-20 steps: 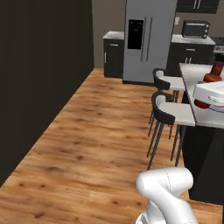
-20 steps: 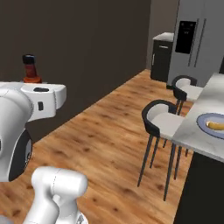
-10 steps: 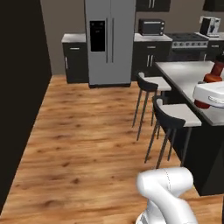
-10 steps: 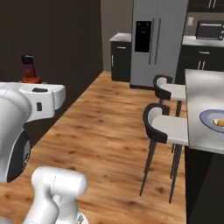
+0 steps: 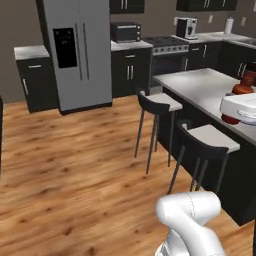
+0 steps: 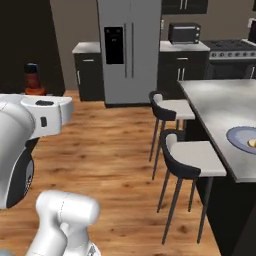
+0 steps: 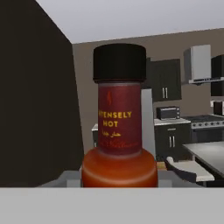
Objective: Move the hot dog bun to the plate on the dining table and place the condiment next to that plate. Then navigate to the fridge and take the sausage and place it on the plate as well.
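Glossy white rounded arm (image 6: 30, 130) w/ dark joints.

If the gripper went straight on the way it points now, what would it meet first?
Probably the fridge: the hand view looks past the held condiment towards it, floor between. Depth is unclear.

Home kitchen: steel side-by-side fridge (image 5: 80, 52), black cabinets (image 5: 127, 75), stove (image 5: 167, 55), microwave (image 6: 184, 33) on the counter, marble-top dining table (image 5: 210, 92) with two bar stools (image 5: 157, 125), wood plank floor (image 5: 75, 175).
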